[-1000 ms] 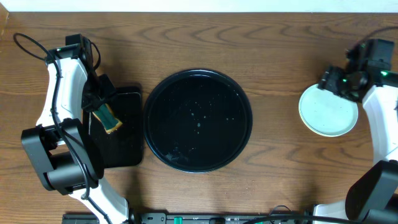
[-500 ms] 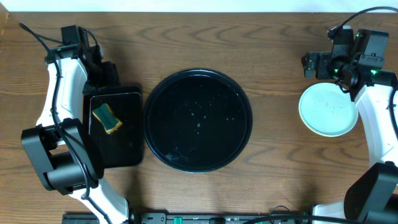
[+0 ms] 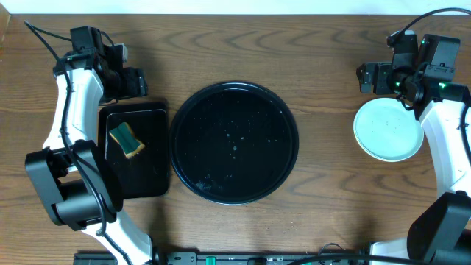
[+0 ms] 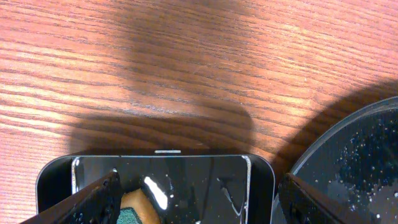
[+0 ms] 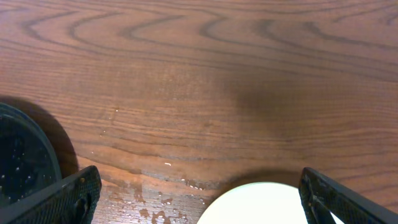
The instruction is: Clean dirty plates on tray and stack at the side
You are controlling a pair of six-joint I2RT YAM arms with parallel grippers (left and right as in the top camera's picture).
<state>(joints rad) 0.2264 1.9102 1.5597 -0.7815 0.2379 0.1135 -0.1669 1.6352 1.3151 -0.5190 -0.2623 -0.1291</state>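
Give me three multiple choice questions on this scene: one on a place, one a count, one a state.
1. Where does the sponge lie? A, round tray; B, rectangular tray; C, bare table.
2. How many plates sit on the round tray? A, none; B, one; C, three.
3. The right gripper is: A, open; B, shut on a plate; C, shut on the sponge.
B: overhead shows it in the rectangular tray. A: that tray holds only specks. A: its fingers stand wide apart, holding nothing.
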